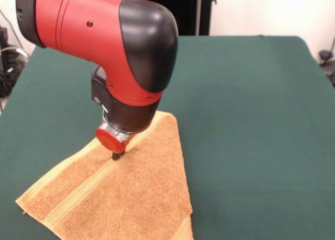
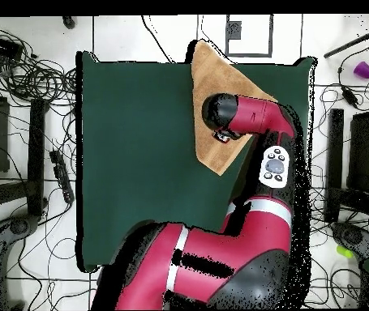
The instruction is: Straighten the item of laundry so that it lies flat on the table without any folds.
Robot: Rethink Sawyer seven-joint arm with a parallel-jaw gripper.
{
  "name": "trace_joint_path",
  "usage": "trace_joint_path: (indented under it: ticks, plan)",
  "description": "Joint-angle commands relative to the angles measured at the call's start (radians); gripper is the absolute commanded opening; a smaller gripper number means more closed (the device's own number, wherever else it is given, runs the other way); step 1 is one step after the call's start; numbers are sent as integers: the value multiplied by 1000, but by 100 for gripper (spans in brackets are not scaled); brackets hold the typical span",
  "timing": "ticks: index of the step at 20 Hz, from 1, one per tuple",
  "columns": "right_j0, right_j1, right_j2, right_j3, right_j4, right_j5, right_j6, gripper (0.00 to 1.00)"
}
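The item of laundry (image 1: pixel 131 193) is an orange-yellow terry towel lying near the front edge of the green table (image 1: pixel 251 120). One part is folded over, so its outline is roughly triangular, and a smoother woven band runs diagonally across it. My gripper (image 1: pixel 117 155) points straight down from the red and black wrist, and its dark tip hangs above the towel. In the overhead view the towel (image 2: pixel 212 77) lies at the table's (image 2: pixel 139 146) upper edge. One corner reaches past that edge, and my arm hides the gripper.
Green table top stretches wide to the right of the towel in the front view. Around the table the floor holds cables (image 2: pixel 33 77), dark stands and a purple cup (image 2: pixel 364 69). The arm's big links (image 2: pixel 220 275) cover the table's lower right in the overhead view.
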Motion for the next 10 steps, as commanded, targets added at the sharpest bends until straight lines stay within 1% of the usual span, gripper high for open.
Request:
trace_joint_path:
  ticks: [1,3,5,8,10]
  plan:
    - [-143,-74,202,155,149,50,186,0]
    - [-152,-107,200,211,141,13,176,0]
    - [-167,-154,204,293,139,-20,164,0]
    - [-177,-217,191,380,120,-11,142,0]
    - [-186,-278,186,482,122,-22,153,0]
